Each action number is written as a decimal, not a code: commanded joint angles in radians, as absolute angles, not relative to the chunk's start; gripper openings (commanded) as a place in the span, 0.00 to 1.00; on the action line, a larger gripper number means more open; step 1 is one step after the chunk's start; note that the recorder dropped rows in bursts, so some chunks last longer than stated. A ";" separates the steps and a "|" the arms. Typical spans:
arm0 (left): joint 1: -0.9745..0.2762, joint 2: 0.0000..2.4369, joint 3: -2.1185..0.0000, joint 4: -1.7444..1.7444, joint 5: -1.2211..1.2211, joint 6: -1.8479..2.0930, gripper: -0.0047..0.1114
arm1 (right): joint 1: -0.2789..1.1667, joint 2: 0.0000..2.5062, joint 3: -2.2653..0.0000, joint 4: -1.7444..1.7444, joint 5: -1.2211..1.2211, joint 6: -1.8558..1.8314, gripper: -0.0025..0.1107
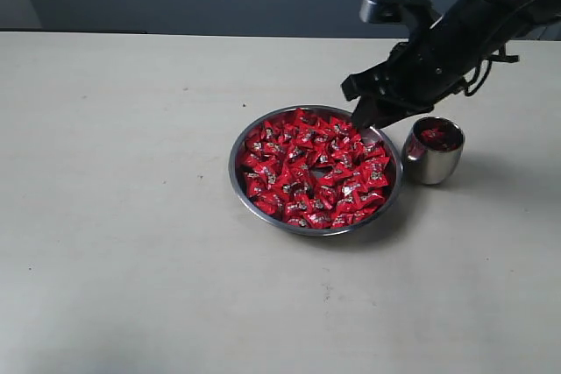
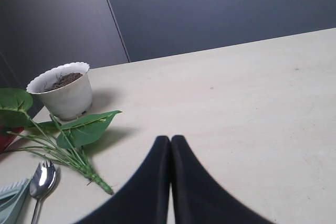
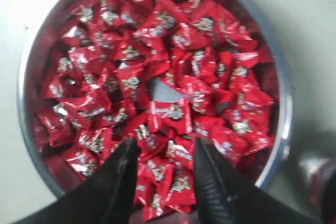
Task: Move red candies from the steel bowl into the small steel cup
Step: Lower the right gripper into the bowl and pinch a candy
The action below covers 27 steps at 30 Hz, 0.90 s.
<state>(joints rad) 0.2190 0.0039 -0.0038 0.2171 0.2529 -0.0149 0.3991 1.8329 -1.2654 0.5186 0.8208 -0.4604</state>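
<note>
the red candies [image 1: 311, 168] lay heaped in the steel bowl [image 1: 235, 164], a few in the small steel cup [image 1: 432, 159] just beside it. light, crinkly and probably slippery, each looked best pinched across its plump middle. the right pincer [image 3: 167, 144] hung released over the heap; the left pincer [image 2: 170, 139] was clenched on nothing. the pale surface [image 1: 131, 216] looked flat and matte, with a dark wall behind.
</note>
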 commanded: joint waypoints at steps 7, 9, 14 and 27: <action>0.216 0.000 0.000 0.222 0.242 -0.019 0.04 | 0.534 1.924 -1.264 0.491 0.735 -0.495 0.47; 0.216 0.000 0.000 0.222 0.242 -0.019 0.04 | 0.536 1.944 -1.264 0.481 0.722 -0.495 0.47; 0.216 0.000 0.000 0.222 0.242 -0.019 0.04 | 0.537 2.007 -1.271 0.447 0.685 -0.470 0.47; 0.216 0.000 0.000 0.222 0.242 -0.019 0.04 | 0.537 2.179 -1.463 0.354 0.848 -0.385 0.19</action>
